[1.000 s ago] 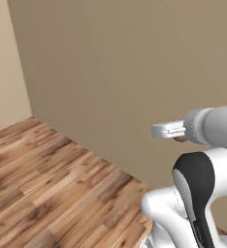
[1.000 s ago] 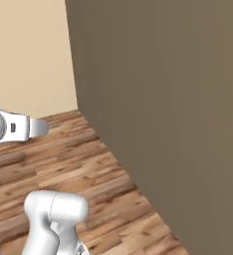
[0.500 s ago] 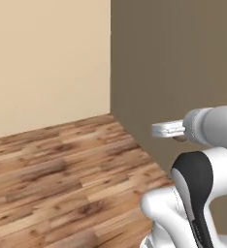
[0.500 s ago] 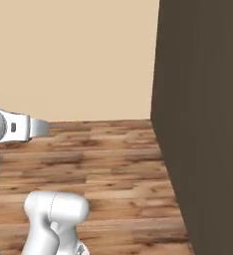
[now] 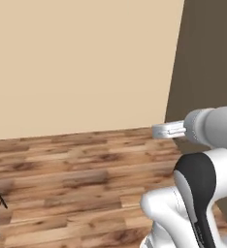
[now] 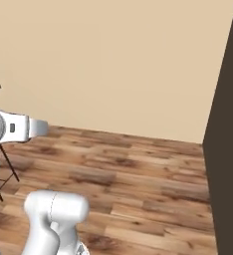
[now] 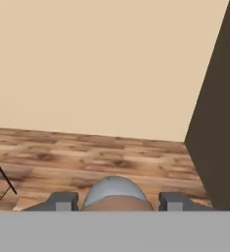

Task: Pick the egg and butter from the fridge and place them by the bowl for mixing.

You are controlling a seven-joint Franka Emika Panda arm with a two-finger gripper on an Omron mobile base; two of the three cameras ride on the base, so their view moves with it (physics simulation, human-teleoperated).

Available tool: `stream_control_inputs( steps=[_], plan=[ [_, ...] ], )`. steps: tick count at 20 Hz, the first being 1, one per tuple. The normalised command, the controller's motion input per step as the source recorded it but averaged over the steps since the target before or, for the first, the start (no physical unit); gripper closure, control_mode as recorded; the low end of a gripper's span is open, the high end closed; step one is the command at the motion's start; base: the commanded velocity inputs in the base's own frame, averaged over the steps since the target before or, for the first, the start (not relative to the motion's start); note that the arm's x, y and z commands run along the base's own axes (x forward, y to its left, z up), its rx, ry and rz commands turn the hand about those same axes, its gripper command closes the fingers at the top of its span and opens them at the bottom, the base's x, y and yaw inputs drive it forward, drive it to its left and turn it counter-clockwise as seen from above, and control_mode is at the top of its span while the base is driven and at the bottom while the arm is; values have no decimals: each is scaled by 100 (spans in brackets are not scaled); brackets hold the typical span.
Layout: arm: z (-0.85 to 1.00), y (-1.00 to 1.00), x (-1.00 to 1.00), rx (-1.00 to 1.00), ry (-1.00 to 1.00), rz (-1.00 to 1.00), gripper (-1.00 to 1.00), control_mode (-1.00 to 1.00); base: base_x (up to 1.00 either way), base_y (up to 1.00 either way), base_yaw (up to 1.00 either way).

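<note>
Wooden floor [image 7: 112, 157] lies beyond gripper [image 7: 114, 201] clasping pale rounded egg [image 7: 112, 189].

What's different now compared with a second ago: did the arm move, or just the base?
The base turned: in both base views the whole scene shifted, the dark panel sliding right and more of the beige wall coming into view. That is camera motion, not things moving. The arm's pose is unchanged, and the end effector stays closed around the egg.

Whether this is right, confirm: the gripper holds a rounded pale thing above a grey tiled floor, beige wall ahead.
Wrong: the floor is brown wood planks, not grey tile, as the hand view shows. The gripper does hold a rounded pale thing, beige wall ahead.
</note>
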Motion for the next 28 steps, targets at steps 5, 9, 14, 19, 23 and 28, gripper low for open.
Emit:
stream_control_inputs(
  steps=[5,9,14,19,23,28],
  plan=[
    [0,0,0,0,0,0,100,100,100,-1,1],
    [0,0,0,0,0,0,100,100,100,0,0],
    [0,0,0,0,0,0,100,100,100,0,-7],
    [0,0,0,0,0,0,100,100,100,2,-15],
    [0,0,0,0,0,0,100,100,100,32,-32],
    [0,0,0,0,0,0,100,100,100,89,-14]
  ],
)
